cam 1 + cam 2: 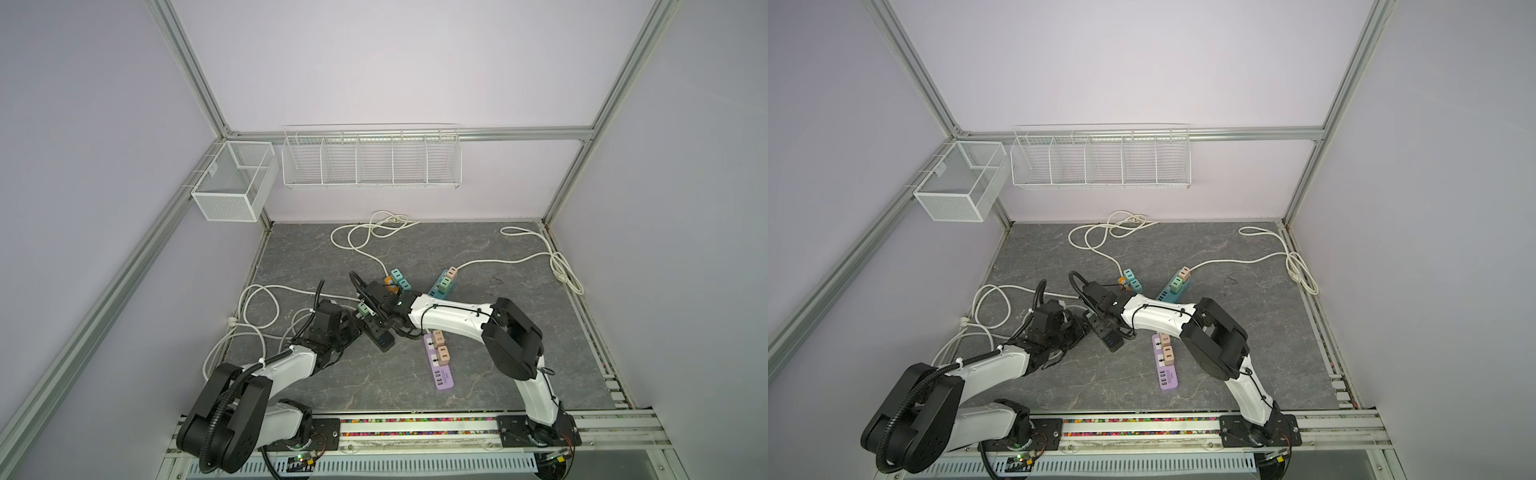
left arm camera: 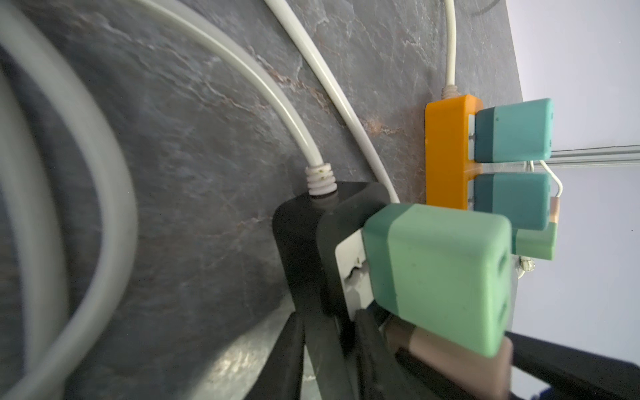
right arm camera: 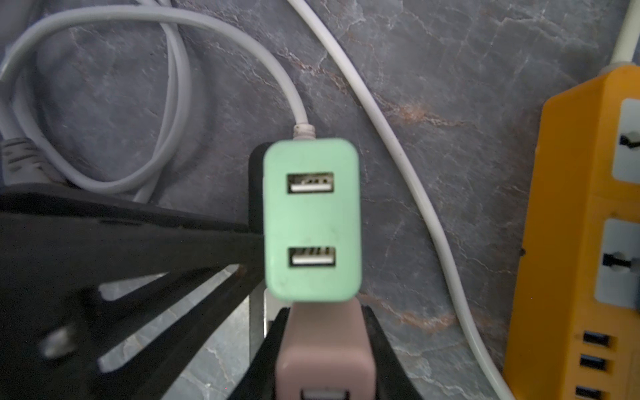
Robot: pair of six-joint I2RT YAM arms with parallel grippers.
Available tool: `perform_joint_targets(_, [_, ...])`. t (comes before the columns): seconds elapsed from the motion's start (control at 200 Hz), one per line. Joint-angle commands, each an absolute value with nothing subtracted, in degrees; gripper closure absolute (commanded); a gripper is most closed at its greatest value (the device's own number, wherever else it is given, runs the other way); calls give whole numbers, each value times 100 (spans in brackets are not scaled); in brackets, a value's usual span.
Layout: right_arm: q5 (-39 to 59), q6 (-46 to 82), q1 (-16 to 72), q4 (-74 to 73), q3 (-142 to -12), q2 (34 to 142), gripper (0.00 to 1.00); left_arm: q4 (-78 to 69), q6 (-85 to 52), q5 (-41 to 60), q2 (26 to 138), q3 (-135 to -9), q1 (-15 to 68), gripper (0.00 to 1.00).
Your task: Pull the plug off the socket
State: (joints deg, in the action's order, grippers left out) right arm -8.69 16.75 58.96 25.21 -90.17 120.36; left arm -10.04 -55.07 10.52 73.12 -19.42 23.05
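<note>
A black power strip (image 1: 380, 338) (image 2: 301, 225) lies mid-table with a mint green plug (image 1: 363, 308) (image 2: 440, 273) (image 3: 311, 218) and a pale pink plug (image 2: 450, 360) (image 3: 323, 346) seated in it side by side. My right gripper (image 1: 384, 320) (image 3: 323, 318) reaches in from the right and is shut on the pink plug, one black finger on each of its sides. My left gripper (image 1: 353, 328) (image 2: 332, 346) comes from the left, and its dark fingers (image 2: 294, 346) are closing around the edge of the black strip. In both top views the arms hide the pink plug.
An orange strip (image 1: 390, 282) (image 2: 446, 152) (image 3: 571, 242) with two teal plugs (image 1: 397, 275) lies just behind. A blue strip (image 1: 442, 286) lies behind to the right. A purple strip (image 1: 440, 370) with two beige plugs lies in front to the right. White cables (image 1: 257, 307) loop at left and back. Wire baskets (image 1: 370, 158) hang on the back wall.
</note>
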Motion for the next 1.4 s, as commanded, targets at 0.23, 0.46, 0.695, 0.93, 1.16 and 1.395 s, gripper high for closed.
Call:
perform_joint_targets(0.23, [-1313,1740,6037,2548,-9089,11830,80,62,-5520,628,7827,-1819,2404,75])
perform_joint_targets(0.46, [-1161,1856,5698,2415,-8827,11584,80,0,-5509,670,8052,-1845,2433,76])
perform_joint_targets(0.695, [-1176,1690,6025,2446,-9005,11714,81,-18,-5515,651,8195,-1899,2460,77])
perform_joint_targets(0.93, [-925,1891,5745,2200,-8729,11523,81,-64,-5524,786,8313,-1926,2472,78])
perform_joint_targets(1.16, [-953,1762,5948,2231,-8775,11586,81,-54,-5688,795,8062,-1833,2575,78])
perform_joint_targets(1.395, [-1003,1752,5790,2153,-8599,11363,81,86,-5621,702,8057,-1872,2575,79])
